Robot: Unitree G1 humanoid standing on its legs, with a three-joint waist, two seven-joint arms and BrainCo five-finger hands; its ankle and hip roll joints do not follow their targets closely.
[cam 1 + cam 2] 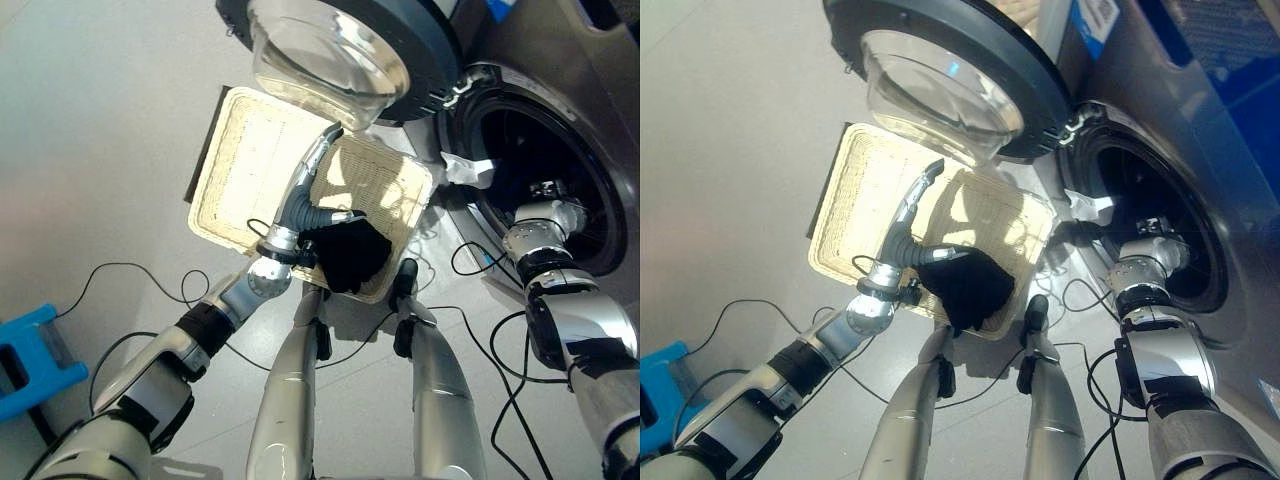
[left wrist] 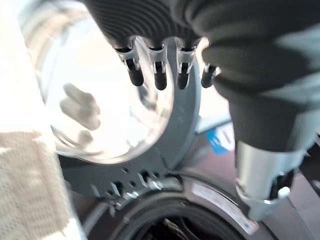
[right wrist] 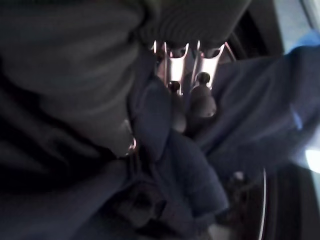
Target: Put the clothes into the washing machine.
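Note:
A black garment lies in the near corner of a cream woven basket on the floor. My left hand hovers over the basket just beside the garment, open, its fingers straight and pointing toward the machine's door. The washing machine stands to the right with its drum open. My right hand reaches into the drum. In the right wrist view its fingers curl into a dark blue garment that hangs around them.
The round glass door stands swung open above the basket's far edge. A white scrap lies on the drum's rim. A blue plastic object sits on the grey floor at the lower left.

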